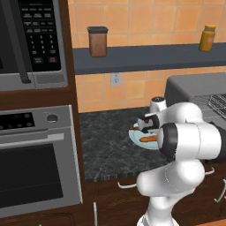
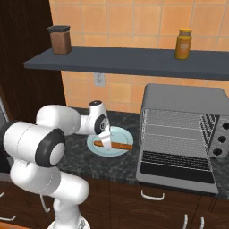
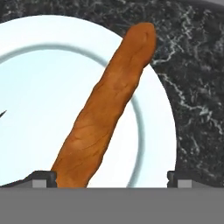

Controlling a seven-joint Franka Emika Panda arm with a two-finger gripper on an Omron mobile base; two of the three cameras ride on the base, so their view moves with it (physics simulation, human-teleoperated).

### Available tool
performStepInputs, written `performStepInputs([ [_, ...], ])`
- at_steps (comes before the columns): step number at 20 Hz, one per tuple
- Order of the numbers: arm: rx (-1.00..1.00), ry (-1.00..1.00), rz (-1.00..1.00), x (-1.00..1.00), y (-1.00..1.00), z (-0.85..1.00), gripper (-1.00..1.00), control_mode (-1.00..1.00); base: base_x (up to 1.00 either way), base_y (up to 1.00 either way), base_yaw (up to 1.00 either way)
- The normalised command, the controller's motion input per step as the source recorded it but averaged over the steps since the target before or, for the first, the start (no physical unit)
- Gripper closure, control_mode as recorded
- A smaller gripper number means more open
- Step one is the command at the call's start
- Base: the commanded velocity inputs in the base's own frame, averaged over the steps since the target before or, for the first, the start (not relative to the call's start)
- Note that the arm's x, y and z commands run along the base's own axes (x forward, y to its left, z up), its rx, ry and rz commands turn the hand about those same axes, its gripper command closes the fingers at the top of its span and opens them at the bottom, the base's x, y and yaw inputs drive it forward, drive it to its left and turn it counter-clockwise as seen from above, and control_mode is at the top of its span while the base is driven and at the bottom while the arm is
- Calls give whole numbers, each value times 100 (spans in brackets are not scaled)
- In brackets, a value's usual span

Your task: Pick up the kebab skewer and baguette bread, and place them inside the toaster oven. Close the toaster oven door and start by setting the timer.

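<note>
We are already under way. Our gripper (image 2: 106,142) hangs wide open, holding nothing, right over the baguette bread (image 3: 105,107) on the plate (image 2: 117,133) on the counter. The toaster oven (image 2: 181,134) has its door (image 2: 175,169) down, empty.

Dark counter (image 2: 80,163) carries plate (image 2: 117,132); toaster oven (image 2: 183,103) beside it.

Baguette bread (image 3: 105,109) flat on plate (image 3: 39,87) — toaster oven (image 2: 183,134) open.
</note>
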Motion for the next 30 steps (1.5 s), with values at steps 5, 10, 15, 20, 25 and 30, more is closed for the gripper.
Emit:
performStepInputs([
  [5, 2, 0, -1, 22, -2, -29, -100, -100, 0, 0, 0],
  [10, 1, 0, -1, 26, -1, -26, -100, -100, 0, 0, 0],
  [15, 1, 0, 0, 20, -2, -12, -100, -100, 0, 0, 0],
  [20, 0, 0, -1, 0, -2, -18, 100, -100, 0, 0, 0],
  [25, 2, -2, -1, -30, -28, 4, 100, -100, 0, 0, 0],
  [30, 10, -10, 0, -60, -20, 88, 100, -100, 0, 0, 0],
])
